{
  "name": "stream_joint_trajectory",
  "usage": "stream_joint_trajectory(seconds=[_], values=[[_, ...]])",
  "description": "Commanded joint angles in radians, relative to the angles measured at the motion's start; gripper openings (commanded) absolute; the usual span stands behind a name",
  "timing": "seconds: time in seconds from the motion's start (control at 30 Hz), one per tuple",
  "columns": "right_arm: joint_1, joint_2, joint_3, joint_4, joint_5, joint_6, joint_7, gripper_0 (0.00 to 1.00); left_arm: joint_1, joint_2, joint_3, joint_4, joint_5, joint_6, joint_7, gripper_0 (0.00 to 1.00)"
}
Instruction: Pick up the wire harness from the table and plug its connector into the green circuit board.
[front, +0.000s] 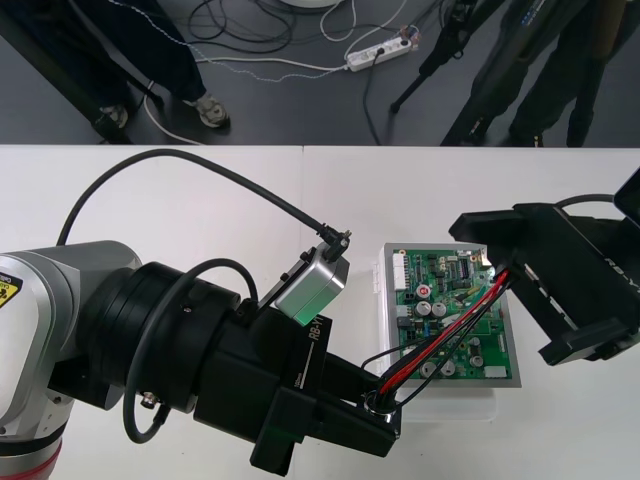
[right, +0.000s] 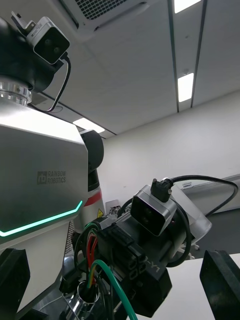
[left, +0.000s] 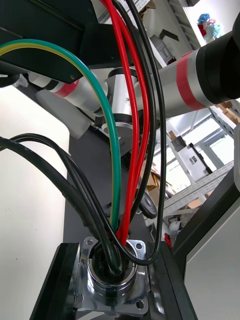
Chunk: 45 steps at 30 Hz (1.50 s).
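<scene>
Your left gripper (front: 385, 409) clamps the harness's (front: 450, 326) socket (left: 107, 287) by the table's (front: 200, 205) near edge. Its wires (left: 131, 125) cross the board (front: 440, 278), seated in a white base (front: 440, 398), to your right gripper (front: 502, 290), fingers spread. Left gripper lettering: "RB-".

left gripper (left: 113, 287): closed on socket flange | socket (left: 111, 270): round metal, between black fingers (left: 52, 285) | wires (left: 134, 125): red, black, green rising from socket
</scene>
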Motion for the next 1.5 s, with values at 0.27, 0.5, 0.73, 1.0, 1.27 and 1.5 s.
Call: stream_joint_trajectory(seconds=[0.27,0.5,0.73,1.0,1.27,1.5], values=[[-0.016,-0.033,0.030,-0.056,-0.052,-0.006,-0.068,1.00,-0.028,-0.013,-0.022,-0.010,0.024,0.015,-0.083,0.00],[-0.016,-0.033,0.029,-0.049,-0.084,-0.006,-0.094,1.00,-0.026,-0.013,-0.022,-0.007,0.024,0.018,-0.085,0.00],[-0.014,-0.031,0.018,-0.025,-0.099,-0.006,-0.105,1.00,-0.026,-0.013,-0.022,-0.007,0.023,0.020,-0.085,0.00],[-0.014,-0.033,0.015,-0.025,-0.099,-0.006,-0.107,1.00,-0.026,-0.013,-0.022,-0.010,0.024,0.023,-0.085,0.00],[-0.013,-0.033,0.015,-0.025,-0.098,-0.006,-0.099,1.00,-0.025,-0.012,-0.024,-0.010,0.024,0.027,-0.085,0.00],[-0.013,-0.027,0.012,-0.025,-0.067,-0.006,-0.093,0.00,-0.025,-0.013,-0.024,-0.010,0.024,0.027,-0.085,0.00]])
